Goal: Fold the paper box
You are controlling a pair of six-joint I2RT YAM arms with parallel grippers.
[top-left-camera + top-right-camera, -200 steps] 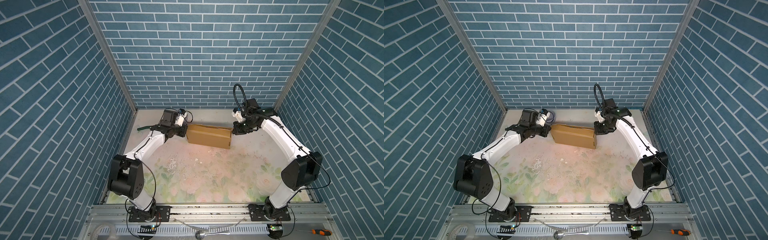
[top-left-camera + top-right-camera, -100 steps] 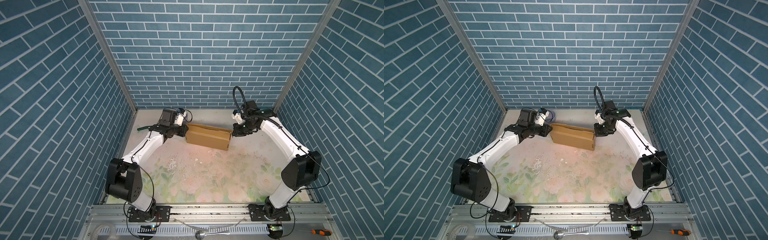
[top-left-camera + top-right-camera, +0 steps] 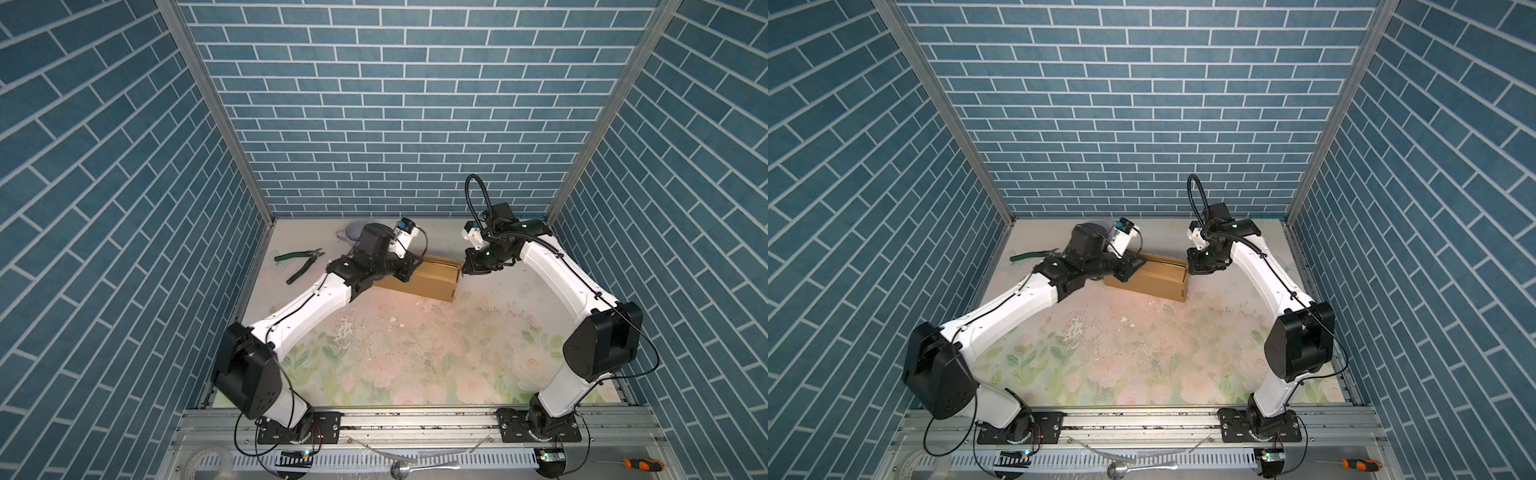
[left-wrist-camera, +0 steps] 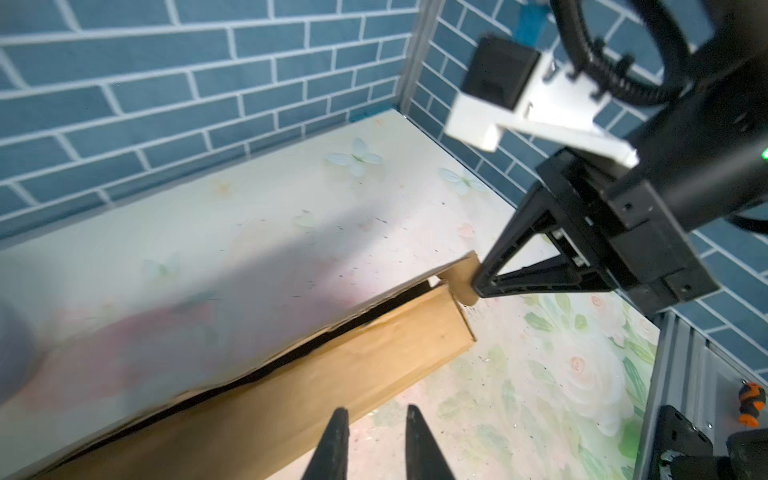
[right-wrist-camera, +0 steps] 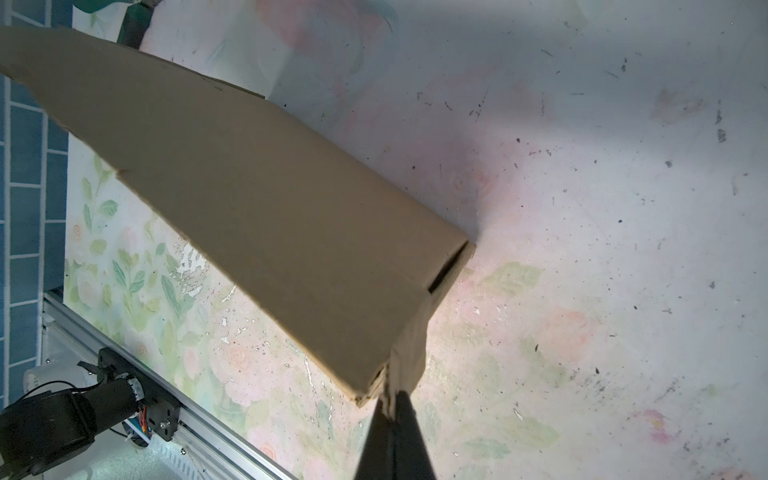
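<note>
The paper box (image 3: 432,280) (image 3: 1154,282) is a folded brown cardboard mailer lying at the back middle of the table. A dark gap shows under its lid in the left wrist view, above the brown side wall (image 4: 291,395). My left gripper (image 4: 376,409) (image 3: 409,270) hovers near the middle of the box's length, slightly open, with only table between its fingers. At the box's right end my right gripper (image 5: 392,395) (image 3: 463,270) (image 3: 1190,270) is shut on a small end flap (image 4: 463,282) of the box (image 5: 257,199).
Green-handled pliers (image 3: 299,264) (image 3: 1030,257) lie at the back left. A lilac cup (image 3: 353,230) stands behind the left arm, partly hidden. The side and back walls stand close. A screwdriver (image 3: 640,463), a spoon (image 3: 401,467) and a tape roll (image 3: 203,459) lie in front of the table.
My left gripper has gone from shut to slightly open and moved right from the box's left end to about its middle. The right gripper keeps its pinch on the flap.
</note>
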